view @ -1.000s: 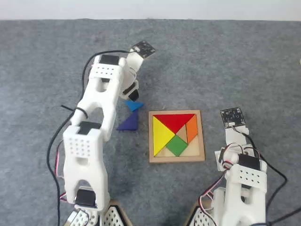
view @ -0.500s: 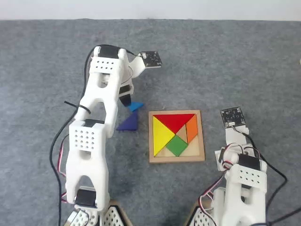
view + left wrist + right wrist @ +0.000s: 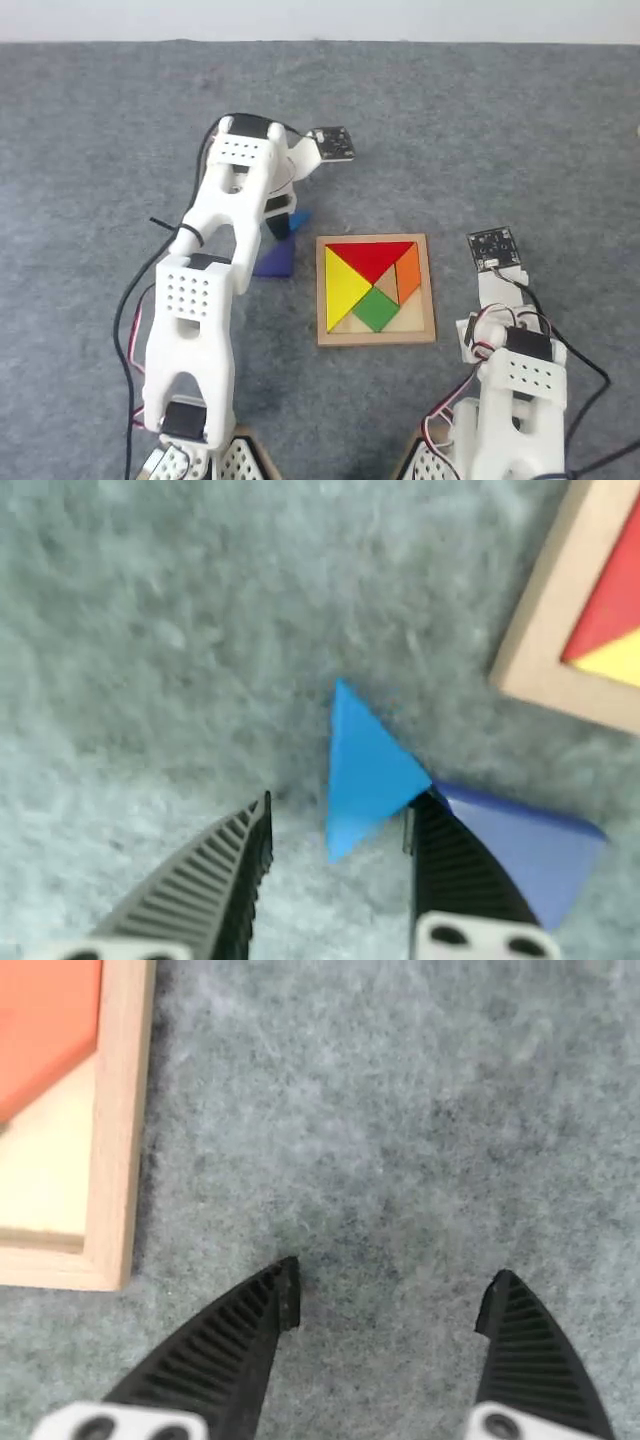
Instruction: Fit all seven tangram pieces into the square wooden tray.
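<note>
The square wooden tray point(image 3: 323, 290) lies mid-table holding red, yellow, orange and green pieces, with bare wood along its near edge. Left of it on the carpet lie a small light-blue triangle point(image 3: 299, 217) point(image 3: 365, 772) and a dark-blue triangle point(image 3: 275, 262) point(image 3: 530, 842), touching corner to corner. My left gripper point(image 3: 340, 815) point(image 3: 280, 222) hovers open over the light-blue triangle, one finger beside its corner and over the dark-blue piece. My right gripper point(image 3: 395, 1295) is open over bare carpet, just off the tray's corner point(image 3: 118, 1210).
Grey carpet covers the whole table. The left arm point(image 3: 215, 260) stretches over the area left of the tray and hides part of the blue pieces. The right arm point(image 3: 510, 370) stands at the near right. Room is free behind the tray.
The left arm has drawn back slightly and turned, bringing its gripper over the light-blue triangle, which it now partly hides. The right arm has not moved.
</note>
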Robot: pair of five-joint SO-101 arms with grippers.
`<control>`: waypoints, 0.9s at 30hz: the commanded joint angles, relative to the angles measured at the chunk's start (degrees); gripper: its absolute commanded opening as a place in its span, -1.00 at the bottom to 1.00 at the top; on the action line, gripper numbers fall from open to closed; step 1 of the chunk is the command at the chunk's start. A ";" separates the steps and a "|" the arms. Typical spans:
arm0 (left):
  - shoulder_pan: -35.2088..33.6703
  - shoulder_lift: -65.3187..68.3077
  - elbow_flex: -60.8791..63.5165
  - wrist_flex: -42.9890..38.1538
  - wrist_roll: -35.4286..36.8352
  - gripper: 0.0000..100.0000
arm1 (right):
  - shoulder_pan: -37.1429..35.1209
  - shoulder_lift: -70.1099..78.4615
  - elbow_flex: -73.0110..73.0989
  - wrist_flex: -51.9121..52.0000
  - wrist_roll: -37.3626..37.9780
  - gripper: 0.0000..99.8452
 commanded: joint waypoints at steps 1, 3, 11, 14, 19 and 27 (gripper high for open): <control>1.85 -1.49 -4.09 -1.85 1.05 -0.57 | -0.57 -1.01 -0.09 -0.92 0.88 -0.41; 2.64 -0.97 -4.53 -2.11 1.05 -0.55 | -0.57 -1.01 -0.09 -0.92 0.97 -0.41; 4.31 3.96 -4.88 -5.54 1.32 -0.54 | -0.57 -1.01 -0.09 -0.92 0.97 -0.41; 3.25 4.57 -4.88 -5.71 1.32 -0.55 | -0.57 -1.01 -0.09 -0.92 0.97 -0.41; 0.62 4.66 -4.88 -5.80 1.32 -0.55 | -0.57 -1.01 -0.09 -0.92 0.97 -0.41; -0.97 4.92 -4.79 -8.09 4.84 -0.49 | -0.57 -1.01 -0.09 -0.92 0.97 -0.41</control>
